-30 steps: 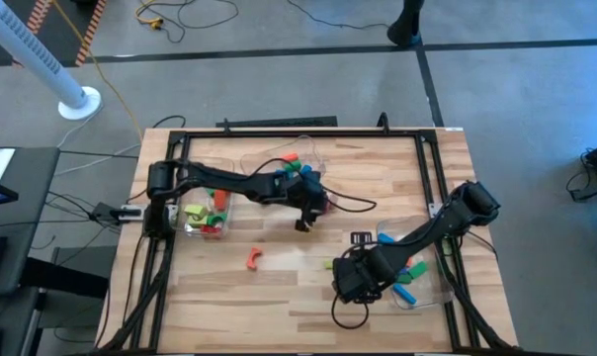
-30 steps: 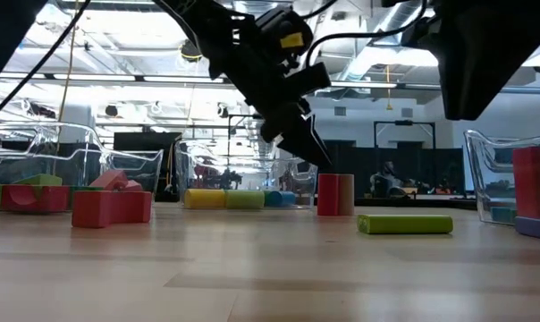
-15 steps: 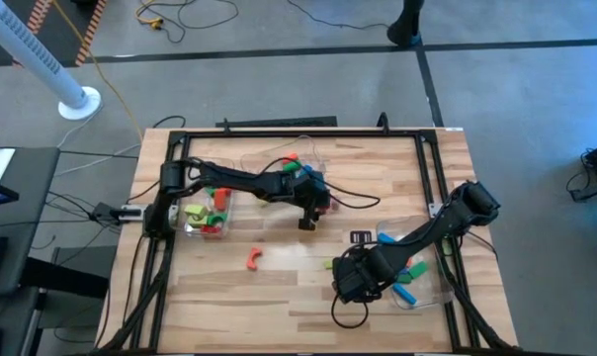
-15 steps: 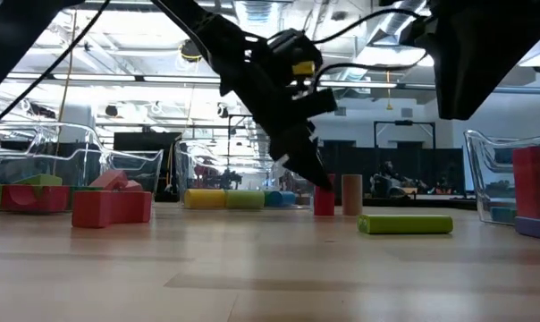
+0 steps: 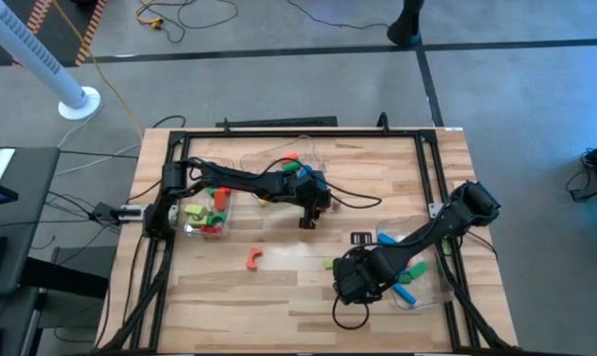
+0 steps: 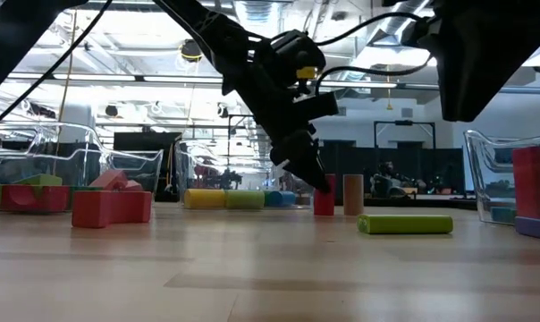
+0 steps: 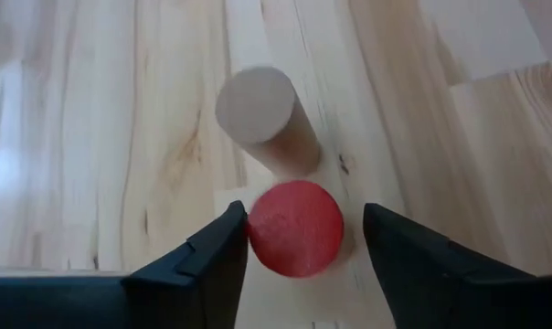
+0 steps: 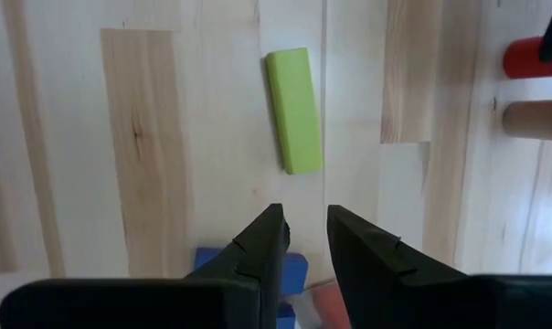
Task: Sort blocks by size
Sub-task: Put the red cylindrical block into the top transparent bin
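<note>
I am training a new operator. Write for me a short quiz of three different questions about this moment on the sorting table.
1. True or false: the left gripper has its fingers on either side of the red cylinder.
2. Multiple choice: the plain wooden cylinder is (a) lying flat, (b) standing upright beside the red one, (c) inside a bin.
3. Fill in: the block lying on the table ahead of the right gripper is a flat ____ bar.

Key: 1 true, with one finger at the cylinder and a gap at the other. 2 b. 3 green.
</note>
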You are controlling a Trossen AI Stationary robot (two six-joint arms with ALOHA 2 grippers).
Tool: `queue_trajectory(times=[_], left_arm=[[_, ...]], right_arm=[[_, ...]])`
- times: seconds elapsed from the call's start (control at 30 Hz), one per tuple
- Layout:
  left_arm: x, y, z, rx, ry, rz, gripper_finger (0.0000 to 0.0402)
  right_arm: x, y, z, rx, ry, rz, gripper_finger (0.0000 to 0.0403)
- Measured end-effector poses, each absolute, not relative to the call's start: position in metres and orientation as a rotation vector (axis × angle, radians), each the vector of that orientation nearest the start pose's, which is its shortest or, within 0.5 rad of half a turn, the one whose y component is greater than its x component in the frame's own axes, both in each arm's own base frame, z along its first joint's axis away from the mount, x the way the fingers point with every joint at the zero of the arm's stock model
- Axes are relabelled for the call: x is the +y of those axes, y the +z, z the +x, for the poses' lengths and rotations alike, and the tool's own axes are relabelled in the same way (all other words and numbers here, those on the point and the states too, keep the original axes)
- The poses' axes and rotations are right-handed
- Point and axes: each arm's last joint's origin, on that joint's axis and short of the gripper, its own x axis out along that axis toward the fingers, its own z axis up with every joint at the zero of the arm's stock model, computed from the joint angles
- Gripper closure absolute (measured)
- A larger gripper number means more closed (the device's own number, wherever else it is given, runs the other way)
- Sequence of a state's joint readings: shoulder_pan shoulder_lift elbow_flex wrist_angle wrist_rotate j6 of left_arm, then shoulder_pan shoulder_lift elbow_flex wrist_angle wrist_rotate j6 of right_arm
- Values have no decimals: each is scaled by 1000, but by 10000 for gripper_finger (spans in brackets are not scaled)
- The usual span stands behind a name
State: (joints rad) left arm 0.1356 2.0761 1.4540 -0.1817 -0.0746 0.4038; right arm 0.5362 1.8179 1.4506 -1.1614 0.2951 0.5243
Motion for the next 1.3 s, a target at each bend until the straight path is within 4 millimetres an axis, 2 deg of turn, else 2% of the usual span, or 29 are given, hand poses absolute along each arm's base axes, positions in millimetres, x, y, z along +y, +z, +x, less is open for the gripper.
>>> queue_trajectory(times=[0.23,0.33,0.63,0.8,1.03,1.3], left_arm=[[63,171,444,837,25,360,255],[62,171,444,838,14,356,270],[61,171,444,838,4,353,274],[56,180,440,843,-22,348,275],[49,225,422,805,-39,360,275],[49,303,381,662,-50,348,276]], right_arm=[[166,232,296,1376,-174,-182,281],[166,232,296,1374,-173,-180,281],[165,233,296,1362,-199,-197,281],[162,233,292,1363,-266,-235,281],[162,235,291,1302,-334,-317,281],[158,238,294,1157,-461,-453,281]])
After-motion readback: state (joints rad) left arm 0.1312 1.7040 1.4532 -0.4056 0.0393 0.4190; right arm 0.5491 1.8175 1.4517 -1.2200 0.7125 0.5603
